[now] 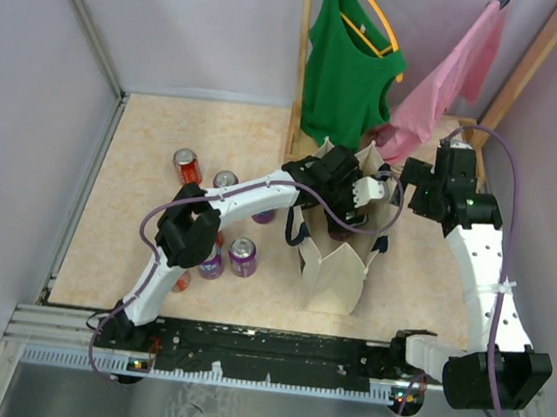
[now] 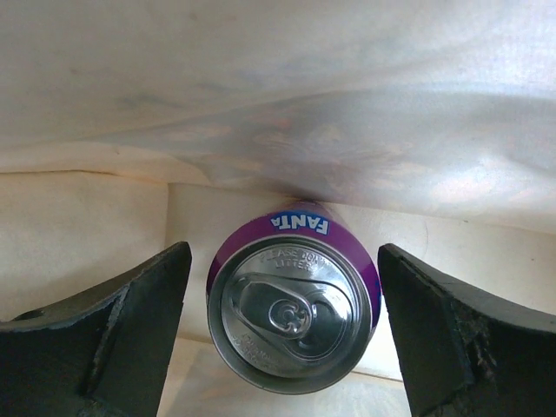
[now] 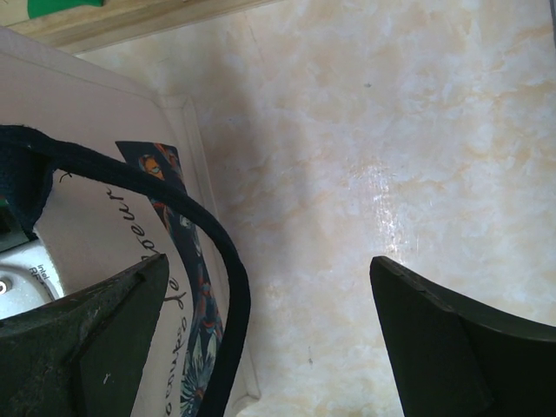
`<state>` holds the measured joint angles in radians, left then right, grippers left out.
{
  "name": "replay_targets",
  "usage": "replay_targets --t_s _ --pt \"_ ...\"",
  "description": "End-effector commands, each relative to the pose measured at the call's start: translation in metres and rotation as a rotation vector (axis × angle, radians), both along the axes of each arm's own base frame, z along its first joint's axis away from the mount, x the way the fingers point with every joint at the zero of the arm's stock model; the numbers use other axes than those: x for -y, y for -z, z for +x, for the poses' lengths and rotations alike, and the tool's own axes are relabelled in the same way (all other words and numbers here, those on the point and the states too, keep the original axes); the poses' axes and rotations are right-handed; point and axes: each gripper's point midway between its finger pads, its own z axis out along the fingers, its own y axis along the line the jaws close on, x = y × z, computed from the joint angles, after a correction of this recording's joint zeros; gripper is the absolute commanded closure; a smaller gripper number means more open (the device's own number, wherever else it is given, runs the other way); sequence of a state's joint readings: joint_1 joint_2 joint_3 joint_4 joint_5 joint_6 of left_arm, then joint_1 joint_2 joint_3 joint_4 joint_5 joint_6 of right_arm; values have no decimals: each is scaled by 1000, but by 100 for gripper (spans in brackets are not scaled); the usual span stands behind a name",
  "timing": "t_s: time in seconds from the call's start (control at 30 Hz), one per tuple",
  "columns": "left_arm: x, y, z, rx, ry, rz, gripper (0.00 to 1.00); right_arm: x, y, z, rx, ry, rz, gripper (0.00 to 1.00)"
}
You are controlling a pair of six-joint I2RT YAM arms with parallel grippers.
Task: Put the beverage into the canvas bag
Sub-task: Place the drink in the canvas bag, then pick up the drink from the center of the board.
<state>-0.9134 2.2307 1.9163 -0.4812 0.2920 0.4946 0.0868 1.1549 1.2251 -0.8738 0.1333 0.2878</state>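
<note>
The cream canvas bag stands upright in the middle of the table, its mouth facing up. My left gripper reaches down into that mouth. In the left wrist view a purple Fanta can, the beverage, stands upright against the bag's inner wall. The left gripper is open, with a gap between each finger and the can. My right gripper hovers open just right of the bag. The bag's navy handle strap curves between the right gripper's fingers, untouched.
Several more cans stand left of the bag, among them a red one and a purple one. A green tank top and a pink garment hang on a wooden rack behind the bag. Walls close the table's sides.
</note>
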Motion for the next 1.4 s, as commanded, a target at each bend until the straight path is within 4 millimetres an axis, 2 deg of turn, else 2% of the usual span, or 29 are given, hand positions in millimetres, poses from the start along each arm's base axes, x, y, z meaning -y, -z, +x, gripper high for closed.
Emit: replay_targets --t_s 0.0,0.17,0.27,0.53,0.63,0.73,0.8,0.9,0.97,1.03,1.1,1.2,1.3,1.37 --pt "10 -40 1 63 30 -86 6 -4 -12 8 51 -23 16 1" --pt "9 -58 -1 84 38 -119 5 -6 -9 6 49 -24 32 1" --pt "10 -78 -1 113 37 -154 5 -6 -8 6 49 -23 31 1" --pt "9 -140 -1 194 37 -263 5 -6 -15 8 68 -21 31 1" --pt "3 -170 6 230 -11 -336 6 -5 -16 8 70 -17 31 1" --pt "-12 -215 19 254 -92 -465 8 -6 -18 10 76 -16 37 1" --pt "-30 -247 34 281 -164 -543 8 -6 -20 13 83 -13 40 1" --pt "-72 -284 54 311 -275 -624 9 -4 -26 20 96 2 31 1" --pt "-107 -293 72 326 -352 -644 10 -2 -31 25 109 10 25 1" --pt "-146 -291 88 341 -429 -628 10 0 -36 28 120 21 19 1" --pt "-184 -277 99 327 -506 -584 10 2 -39 30 125 30 13 1" --pt "-237 -240 112 270 -629 -474 10 3 -40 33 128 47 18 1" --pt "-289 -197 115 203 -762 -370 10 1 -38 37 116 57 32 1" --pt "-316 -173 115 160 -838 -316 9 1 -35 40 103 63 38 1"
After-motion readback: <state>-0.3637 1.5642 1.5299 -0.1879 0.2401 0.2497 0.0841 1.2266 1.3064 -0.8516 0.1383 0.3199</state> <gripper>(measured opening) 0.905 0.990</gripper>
